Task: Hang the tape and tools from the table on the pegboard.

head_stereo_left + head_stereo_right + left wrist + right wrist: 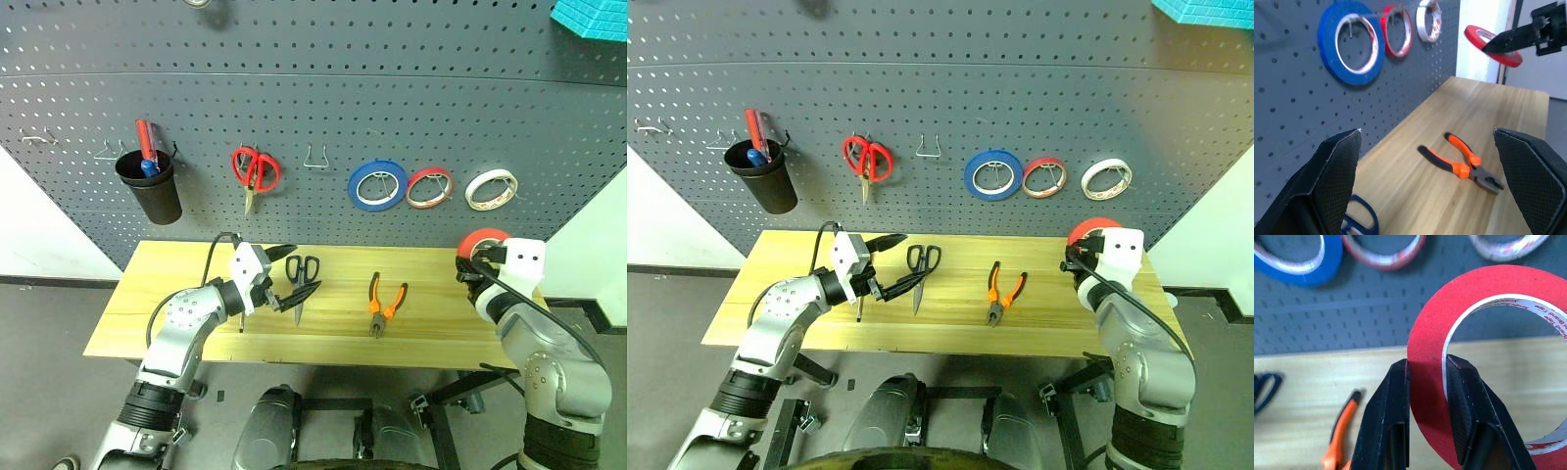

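Note:
My right gripper (1426, 382) is shut on the rim of the wide red tape (1474, 289), holding it in the air above the right end of the table (441, 328), in front of the pegboard (323, 98). The tape (481, 241) is tilted, nearer flat than upright. My left gripper (286, 272) hovers open and empty over the table's left half, right beside the dark-handled scissors (302, 279). The orange-and-black pliers (384, 304) lie flat at the table's middle, between the two grippers. A thin dark shaft (241, 319) sticks out under my left hand.
On the pegboard hang a black cup of pens (150, 186), red-handled scissors (255, 171), a blue roll (377, 184), a thin red roll (429, 186) and a white roll (490, 188). A bare hook (315, 157) sits between the red scissors and the blue roll.

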You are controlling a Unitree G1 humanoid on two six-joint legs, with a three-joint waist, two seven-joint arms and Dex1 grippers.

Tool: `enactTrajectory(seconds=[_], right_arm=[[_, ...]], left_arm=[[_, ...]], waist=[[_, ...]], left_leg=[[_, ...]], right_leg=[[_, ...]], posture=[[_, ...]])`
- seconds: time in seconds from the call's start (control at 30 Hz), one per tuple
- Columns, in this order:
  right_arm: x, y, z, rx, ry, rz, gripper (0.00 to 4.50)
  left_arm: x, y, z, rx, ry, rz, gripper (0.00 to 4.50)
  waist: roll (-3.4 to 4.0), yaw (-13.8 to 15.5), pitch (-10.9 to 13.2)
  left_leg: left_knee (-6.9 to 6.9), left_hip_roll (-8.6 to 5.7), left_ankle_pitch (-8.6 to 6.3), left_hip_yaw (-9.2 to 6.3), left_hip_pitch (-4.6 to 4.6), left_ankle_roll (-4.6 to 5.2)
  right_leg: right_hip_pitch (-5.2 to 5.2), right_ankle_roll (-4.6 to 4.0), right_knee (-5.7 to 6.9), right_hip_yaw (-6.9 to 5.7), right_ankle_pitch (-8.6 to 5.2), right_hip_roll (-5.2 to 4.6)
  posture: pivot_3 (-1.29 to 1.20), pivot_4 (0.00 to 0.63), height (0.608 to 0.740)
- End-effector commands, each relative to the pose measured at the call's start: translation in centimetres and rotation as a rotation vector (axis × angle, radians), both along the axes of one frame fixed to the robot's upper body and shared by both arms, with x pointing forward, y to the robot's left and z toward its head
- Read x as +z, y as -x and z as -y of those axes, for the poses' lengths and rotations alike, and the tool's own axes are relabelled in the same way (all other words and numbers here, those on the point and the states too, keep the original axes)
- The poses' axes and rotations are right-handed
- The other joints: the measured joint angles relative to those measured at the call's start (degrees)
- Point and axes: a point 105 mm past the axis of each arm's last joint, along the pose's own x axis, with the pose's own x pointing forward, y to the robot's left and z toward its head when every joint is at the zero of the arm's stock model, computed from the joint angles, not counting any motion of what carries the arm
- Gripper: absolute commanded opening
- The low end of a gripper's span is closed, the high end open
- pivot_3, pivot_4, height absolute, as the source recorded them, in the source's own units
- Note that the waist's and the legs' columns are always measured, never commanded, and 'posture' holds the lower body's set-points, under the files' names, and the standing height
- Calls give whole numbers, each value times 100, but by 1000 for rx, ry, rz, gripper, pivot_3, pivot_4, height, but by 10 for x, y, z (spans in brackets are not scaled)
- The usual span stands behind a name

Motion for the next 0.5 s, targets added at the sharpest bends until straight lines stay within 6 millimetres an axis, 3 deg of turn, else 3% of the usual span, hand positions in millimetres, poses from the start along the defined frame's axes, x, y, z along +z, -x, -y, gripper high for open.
enactTrajectory(seconds=[0.03, 0.3, 0.5], right_arm=[[30, 5, -3, 21, -10, 124, 685], [72, 5, -26, 110, -49, 307, 685], [79, -3, -43, 153, -49, 331, 685]], left_arm=[[13, -4, -3, 1, 27, 61, 4500], [12, -7, -2, -8, 36, 64, 4500], [17, -9, -1, 7, 62, 112, 4500]], waist=[[0, -3, 0], [1, -23, -1], [0, -14, -2]], left_leg=[[0, -1, 0, 0, 0, 0], [1, -2, 0, -1, 4, 0], [3, -2, 1, -1, 7, 0]], right_leg=[[0, 0, 0, 0, 0, 0], [5, -1, 0, -1, 1, 1], [11, -11, 0, -3, 6, 1]], posture=[[271, 62, 657], [258, 55, 657], [263, 53, 657]])
